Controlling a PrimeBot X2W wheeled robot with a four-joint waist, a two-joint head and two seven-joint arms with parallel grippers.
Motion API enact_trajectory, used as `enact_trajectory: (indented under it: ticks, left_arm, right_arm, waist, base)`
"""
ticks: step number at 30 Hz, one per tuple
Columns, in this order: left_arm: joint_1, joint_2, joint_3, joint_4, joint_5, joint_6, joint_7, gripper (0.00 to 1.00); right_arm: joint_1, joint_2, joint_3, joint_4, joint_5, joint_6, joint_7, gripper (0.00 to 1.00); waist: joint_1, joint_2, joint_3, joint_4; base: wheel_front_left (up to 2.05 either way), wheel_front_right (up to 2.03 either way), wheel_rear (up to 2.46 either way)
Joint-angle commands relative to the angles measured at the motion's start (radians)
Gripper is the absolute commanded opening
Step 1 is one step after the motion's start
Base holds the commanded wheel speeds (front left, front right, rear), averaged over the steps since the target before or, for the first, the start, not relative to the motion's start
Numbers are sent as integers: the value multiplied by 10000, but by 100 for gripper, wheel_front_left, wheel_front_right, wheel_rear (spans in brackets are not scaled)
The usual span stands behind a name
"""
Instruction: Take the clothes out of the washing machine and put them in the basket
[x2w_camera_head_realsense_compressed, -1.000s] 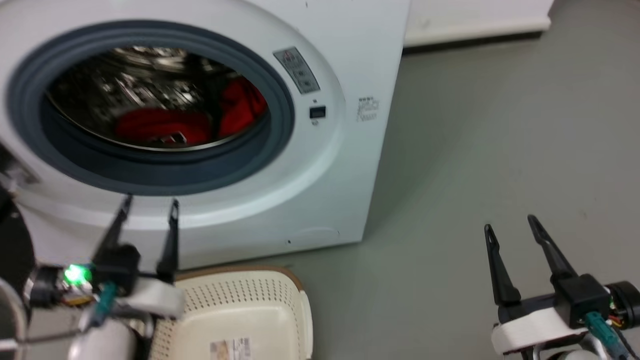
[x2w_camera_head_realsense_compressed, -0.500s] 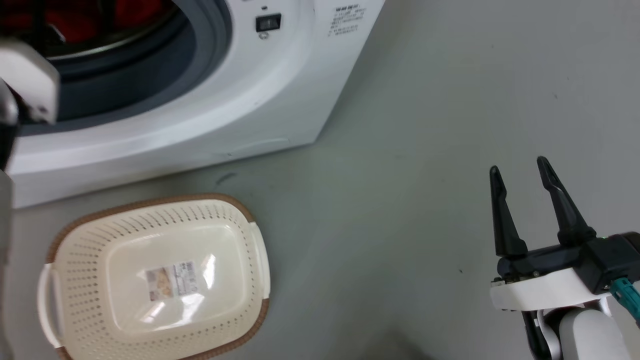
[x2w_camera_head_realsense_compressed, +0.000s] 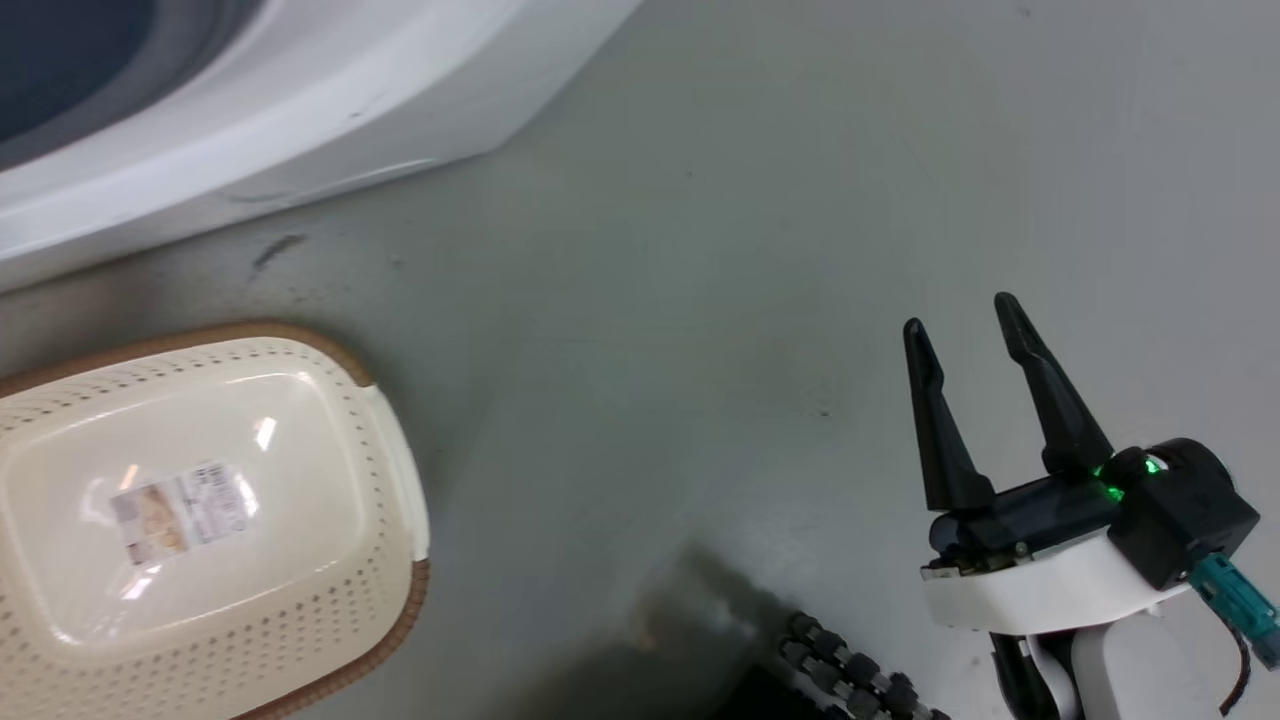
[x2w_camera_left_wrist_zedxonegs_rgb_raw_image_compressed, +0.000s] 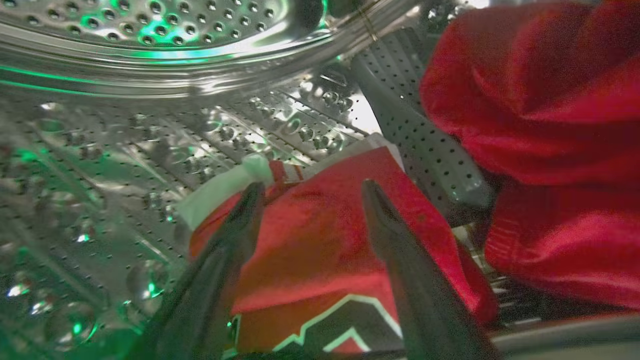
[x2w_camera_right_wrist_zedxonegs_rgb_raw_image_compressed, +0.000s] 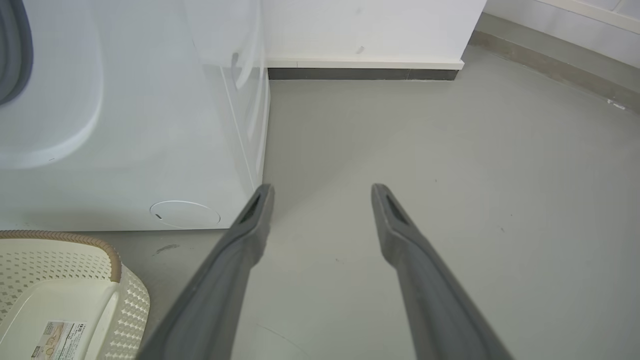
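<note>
In the left wrist view my left gripper (x2w_camera_left_wrist_zedxonegs_rgb_raw_image_compressed: 310, 187) is open inside the washing machine's steel drum (x2w_camera_left_wrist_zedxonegs_rgb_raw_image_compressed: 165, 110), its fingers straddling a red jersey (x2w_camera_left_wrist_zedxonegs_rgb_raw_image_compressed: 320, 245) with a white sleeve and dark logo. A second red garment (x2w_camera_left_wrist_zedxonegs_rgb_raw_image_compressed: 545, 115) is bunched at the right, past a drum paddle. The washing machine (x2w_camera_head_realsense_compressed: 250, 110) crosses the head view's top left, and its white front (x2w_camera_right_wrist_zedxonegs_rgb_raw_image_compressed: 125, 125) fills the left of the right wrist view. The cream basket (x2w_camera_head_realsense_compressed: 390, 470) lies on the floor, with nothing in it; its brown rim (x2w_camera_right_wrist_zedxonegs_rgb_raw_image_compressed: 112, 255) shows at lower left. My right gripper (x2w_camera_head_realsense_compressed: 965, 320) hangs open over bare floor.
Grey floor (x2w_camera_head_realsense_compressed: 700, 250) spreads to the right of the machine and basket. A white wall base with a dark skirting (x2w_camera_right_wrist_zedxonegs_rgb_raw_image_compressed: 360, 70) runs behind the machine. A dark roller wheel of my base shows at the head view's bottom edge.
The head camera has tilted down and right, so the drum opening has mostly left the picture. My left arm went out of the head view into the drum. The right gripper stays open.
</note>
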Motion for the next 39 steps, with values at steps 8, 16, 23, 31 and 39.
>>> enact_trajectory:
  ticks: [8,16,23,31,39]
  left_arm:
    - [-712,470,-719,653,-38,7,1360,100]
    - [-819,466,-805,1107,-259,7,2068,100]
    - [-915,433,-882,1033,-487,7,2119,0]
    - [-879,636,-797,721,-612,84,587,0]
    - [204,0,-499,1182,-1230,330,-2496,0]
  right_arm:
    - [251,28,368,-493,331,-10,-23,100]
    - [318,25,475,-732,424,-10,-24,100]
    - [217,25,398,-830,451,-10,-23,100]
    - [-87,25,501,-657,532,-10,-24,100]
    - [-215,22,-81,-434,241,-10,-23,100]
  waist:
    - [-3,0,733,-459]
    - [-3,0,836,-442]
    - [-3,0,908,-407]
    - [-3,0,725,-470]
    - [-3,0,-276,181]
  base:
    - [0,0,0]
    - [0,0,0]
    - [0,0,0]
    - [0,0,0]
    - [0,0,0]
